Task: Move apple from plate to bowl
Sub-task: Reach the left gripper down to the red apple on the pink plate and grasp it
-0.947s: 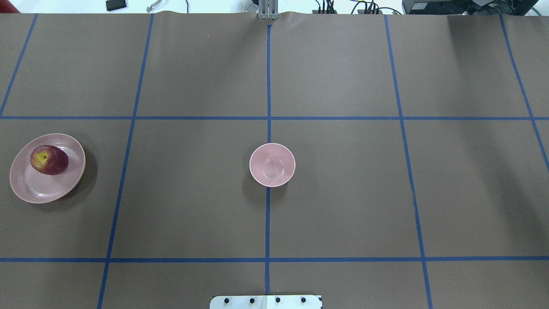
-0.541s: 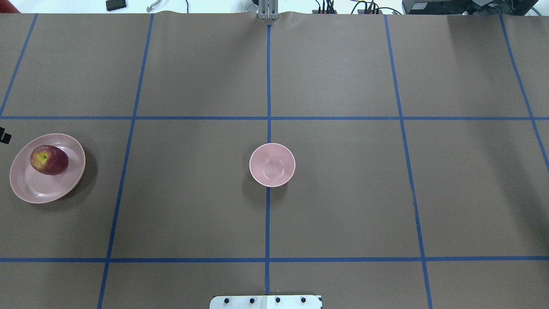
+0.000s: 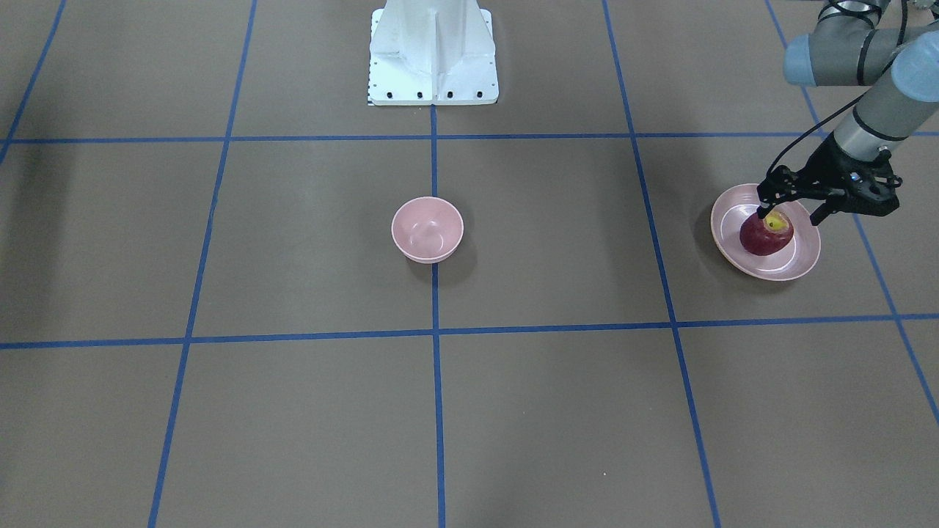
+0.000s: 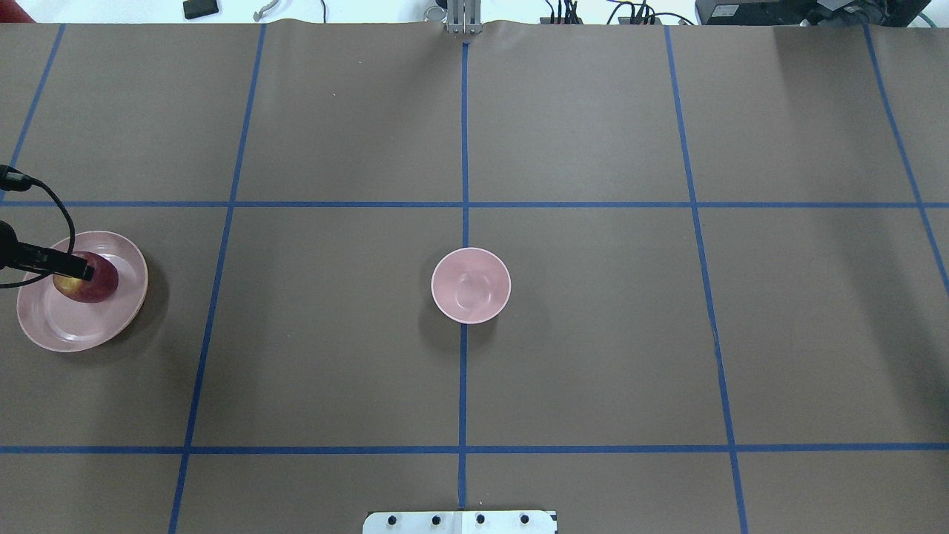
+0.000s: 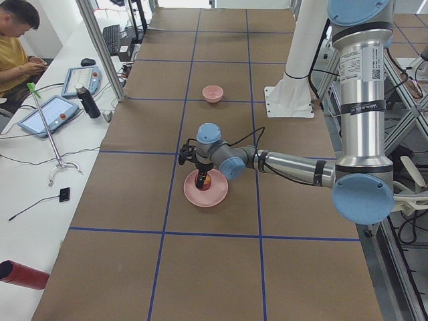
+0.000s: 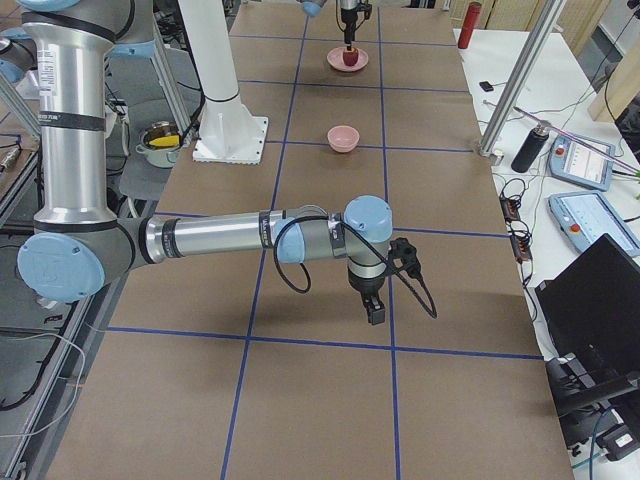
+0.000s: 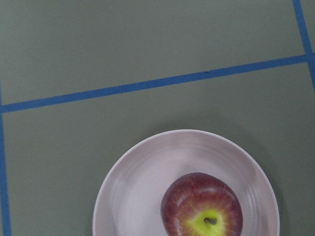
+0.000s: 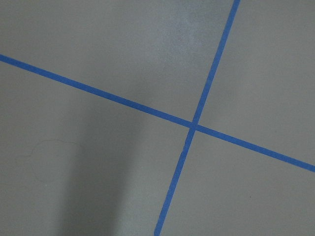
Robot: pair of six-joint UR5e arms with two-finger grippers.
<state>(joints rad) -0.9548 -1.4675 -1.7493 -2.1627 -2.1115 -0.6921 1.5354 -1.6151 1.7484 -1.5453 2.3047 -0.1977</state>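
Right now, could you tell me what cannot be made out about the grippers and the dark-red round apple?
- Right gripper: only in the exterior right view, too small; open or shut unclear.
- Left gripper: cut off by the overhead view's left edge; contact with the dark-red round apple unclear.
- Apple's lower part: cut by left wrist view's bottom edge.

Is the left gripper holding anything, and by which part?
No, nothing yet: the left gripper is open over the apple, which sits on the plate.
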